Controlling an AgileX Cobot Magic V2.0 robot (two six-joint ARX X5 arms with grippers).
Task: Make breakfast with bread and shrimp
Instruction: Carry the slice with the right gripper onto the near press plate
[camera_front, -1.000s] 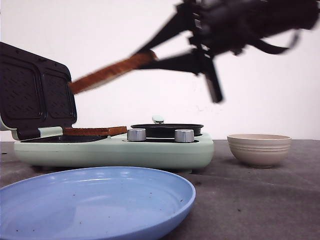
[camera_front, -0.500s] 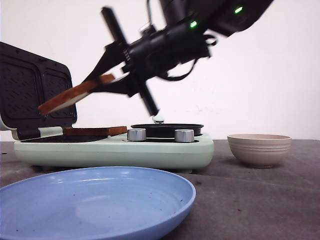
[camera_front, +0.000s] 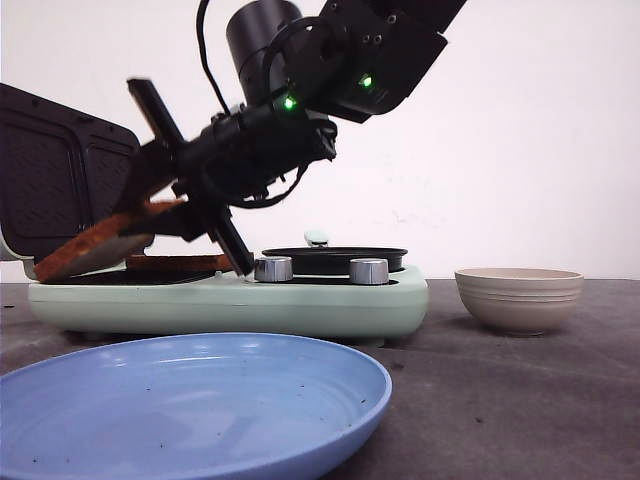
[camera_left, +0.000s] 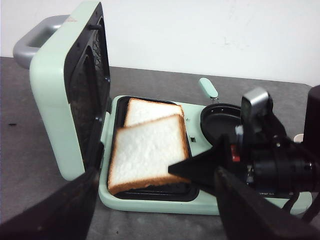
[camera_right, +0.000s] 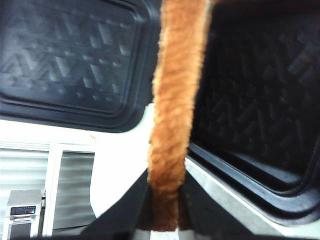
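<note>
My right gripper (camera_front: 150, 215) is shut on a slice of bread (camera_front: 90, 250), gripped by its brown crust (camera_right: 172, 125). The slice tilts down, its low end nearly on the open sandwich maker's (camera_front: 300, 300) near plate. In the left wrist view this held slice (camera_left: 147, 152) hangs over the near compartment, partly covering a second slice of bread (camera_left: 150, 111) that lies flat in the far one. My left gripper (camera_left: 156, 190) is open and empty, in front of the machine. No shrimp is in view.
The sandwich maker's lid (camera_front: 70, 190) stands raised at the left, close behind the held slice. A small black pan (camera_front: 333, 258) sits on the machine's right side. A blue plate (camera_front: 330, 365) lies near the front edge, a beige bowl (camera_front: 518, 298) at the right.
The right arm has swung left and down with the bread slice, from high above the machine to the open plate beside the lid. The flat slice has not moved.
</note>
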